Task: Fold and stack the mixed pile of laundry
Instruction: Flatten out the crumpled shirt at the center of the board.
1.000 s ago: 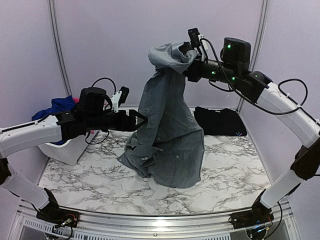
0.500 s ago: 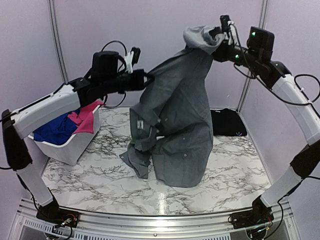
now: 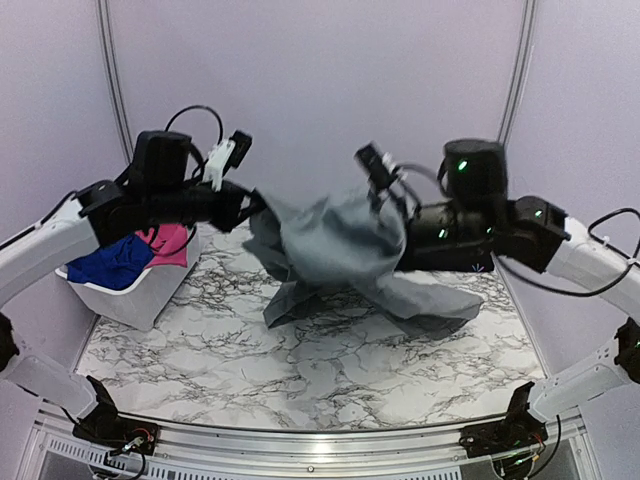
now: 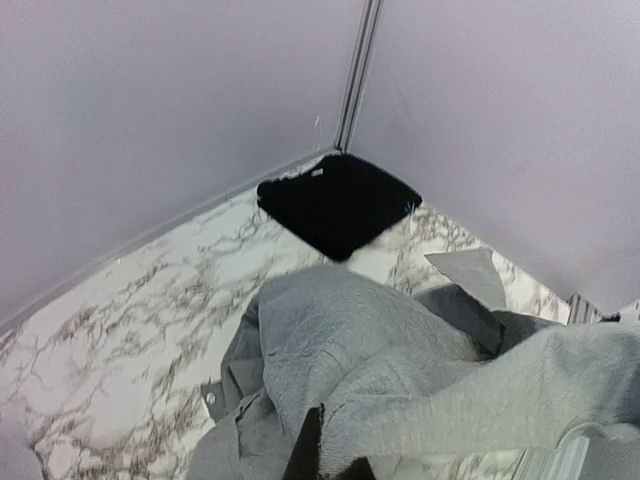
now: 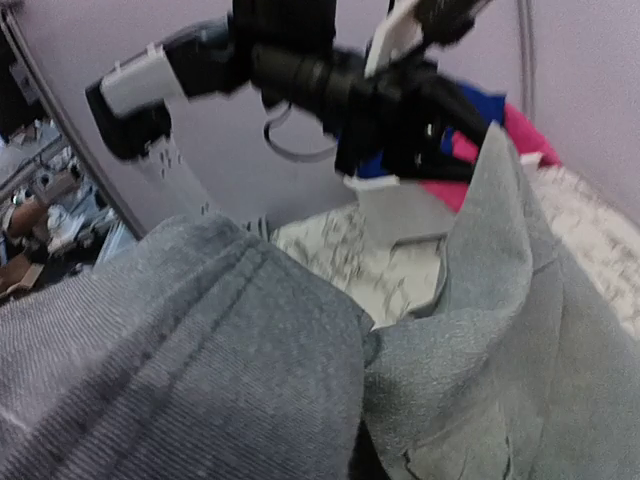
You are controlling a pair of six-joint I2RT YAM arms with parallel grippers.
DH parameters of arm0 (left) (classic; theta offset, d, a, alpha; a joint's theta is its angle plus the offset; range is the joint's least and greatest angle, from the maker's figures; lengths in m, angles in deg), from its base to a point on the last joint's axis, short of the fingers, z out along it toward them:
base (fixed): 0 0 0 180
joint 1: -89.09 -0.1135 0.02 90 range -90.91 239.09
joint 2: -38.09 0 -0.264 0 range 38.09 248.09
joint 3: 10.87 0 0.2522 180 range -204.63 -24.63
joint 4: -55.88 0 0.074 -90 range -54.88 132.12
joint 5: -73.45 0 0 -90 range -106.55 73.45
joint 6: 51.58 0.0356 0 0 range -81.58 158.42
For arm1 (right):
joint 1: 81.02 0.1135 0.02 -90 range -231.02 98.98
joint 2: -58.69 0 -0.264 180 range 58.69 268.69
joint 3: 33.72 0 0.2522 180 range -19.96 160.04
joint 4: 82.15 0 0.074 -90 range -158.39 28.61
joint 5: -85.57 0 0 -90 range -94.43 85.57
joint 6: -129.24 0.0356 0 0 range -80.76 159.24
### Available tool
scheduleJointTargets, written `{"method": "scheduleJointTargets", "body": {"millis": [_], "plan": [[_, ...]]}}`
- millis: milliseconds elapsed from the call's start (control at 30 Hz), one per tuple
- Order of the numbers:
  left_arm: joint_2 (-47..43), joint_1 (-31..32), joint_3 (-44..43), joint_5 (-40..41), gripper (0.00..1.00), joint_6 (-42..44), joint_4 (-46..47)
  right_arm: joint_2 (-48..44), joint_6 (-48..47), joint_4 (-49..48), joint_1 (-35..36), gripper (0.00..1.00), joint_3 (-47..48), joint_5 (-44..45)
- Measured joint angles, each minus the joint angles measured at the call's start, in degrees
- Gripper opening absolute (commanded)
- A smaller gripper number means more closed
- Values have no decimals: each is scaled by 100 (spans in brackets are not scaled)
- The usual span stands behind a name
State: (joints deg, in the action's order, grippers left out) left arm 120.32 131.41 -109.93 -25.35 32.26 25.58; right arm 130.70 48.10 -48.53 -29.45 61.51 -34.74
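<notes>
Above the desk [image 3: 200, 350], the left hand [image 3: 254, 204] and right hand [image 3: 392, 208], both clamped shut on the grey shirt [image 3: 335, 245], are swinging it down from its high hang, spreading it out, likely for laying flat to fold.

You see a marble-patterned tabletop [image 3: 330, 370], pale lilac walls [image 3: 320, 90] behind and beside it, a metal rail [image 3: 300, 442] along its near edge.
</notes>
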Motion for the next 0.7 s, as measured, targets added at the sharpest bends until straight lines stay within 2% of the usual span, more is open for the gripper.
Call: {"method": "scheduleJointTargets", "body": {"millis": [67, 133, 200, 233, 267, 333, 367, 467, 567, 700], "plan": [[-728, 13, 1038, -11, 0, 122, -87, 68, -24, 343, 446, 37, -570, 17], [-1416, 26, 2028, 72, 14, 223, -291, 402, -155, 905, 839, 52, -824, -2], [-1910, 37, 2787, 238, 20, 299, -514, 787, -291, 1370, 1056, 77, -846, -48], [-2063, 39, 3008, 313, 25, 374, -638, 925, -332, 1576, 1126, 85, -846, -66], [-2212, 37, 3222, 450, 30, 452, -807, 981, -393, 1755, 1147, 89, -846, -61], [-2411, 37, 3456, 754, 52, 581, -1141, 918, -481, 1926, 1097, 90, -844, -72], [-2490, 37, 3506, 898, 57, 640, -1281, 820, -509, 1958, 1001, 90, -841, -131], [-2712, 37, 3536, 1163, 67, 732, -1473, 442, -544, 1919, 168, 90, -820, -544], [-2774, 37, 3523, 1276, 70, 706, -1388, 284, -514, 1705, -881, 85, -813, -511], [-1998, 37, 3230, 1196, 78, 540, -1088, 774, -393, 1554, -1880, 84, -739, -173]]}}
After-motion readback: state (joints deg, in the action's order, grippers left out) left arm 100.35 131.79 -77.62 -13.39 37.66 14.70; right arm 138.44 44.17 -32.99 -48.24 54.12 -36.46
